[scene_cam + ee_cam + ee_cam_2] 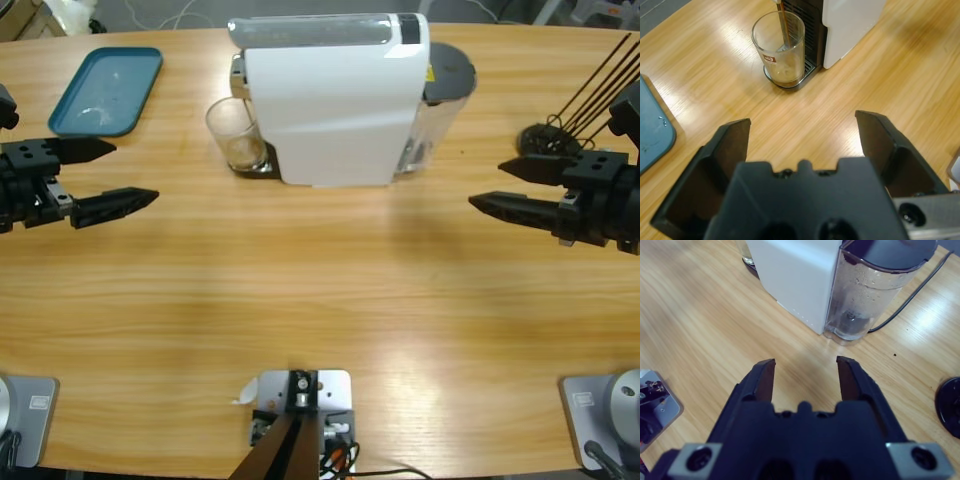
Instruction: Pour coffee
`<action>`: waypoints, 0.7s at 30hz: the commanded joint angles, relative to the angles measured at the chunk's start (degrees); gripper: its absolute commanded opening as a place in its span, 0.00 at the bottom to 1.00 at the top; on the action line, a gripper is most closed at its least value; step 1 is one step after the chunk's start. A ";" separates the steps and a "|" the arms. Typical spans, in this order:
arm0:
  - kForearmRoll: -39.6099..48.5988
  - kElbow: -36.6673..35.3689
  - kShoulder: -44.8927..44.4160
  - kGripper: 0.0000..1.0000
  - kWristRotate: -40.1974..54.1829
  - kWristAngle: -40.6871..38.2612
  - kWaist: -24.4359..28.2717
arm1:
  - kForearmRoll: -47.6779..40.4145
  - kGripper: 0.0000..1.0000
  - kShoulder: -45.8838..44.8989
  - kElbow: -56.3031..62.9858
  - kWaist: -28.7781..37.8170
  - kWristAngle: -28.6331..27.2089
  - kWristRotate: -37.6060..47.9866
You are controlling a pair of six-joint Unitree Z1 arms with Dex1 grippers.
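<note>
The high view shows the white box-shaped coffee machine (335, 100) at the far middle of the wooden worktop (320, 300), a clear drinking glass (235, 133) on its drip tray, and a teal plastic tray (105, 90) at far left. The left end effector (115, 175) and right end effector (495, 185) hang wide, empty, well apart from the machine.

Only the left wrist view reveals a thin brown stream falling into the glass, shallow pale amber coffee (782, 74) at its bottom, and a small red label, unreadable.

The high view and the right wrist view show the machine's clear water tank (867, 295) with a dark lid.
</note>
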 commanded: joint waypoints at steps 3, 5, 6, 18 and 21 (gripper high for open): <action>-0.96 2.13 2.55 0.91 0.50 -1.34 -0.87 | -0.78 0.54 0.90 2.09 0.60 -0.60 0.66; -0.96 2.13 2.51 0.91 0.41 -1.34 -0.87 | -0.76 0.54 0.94 2.09 0.60 -0.56 0.66; -0.96 2.13 2.51 0.91 0.41 -1.34 -0.87 | -0.79 0.54 0.94 2.09 0.60 -0.58 0.66; -0.96 2.13 2.69 0.91 0.41 -1.43 -1.26 | -0.78 0.54 0.94 2.09 0.60 -0.60 0.66; -0.96 2.13 2.76 0.91 0.41 -1.43 -1.31 | -0.79 0.54 0.94 2.09 0.60 -0.52 0.66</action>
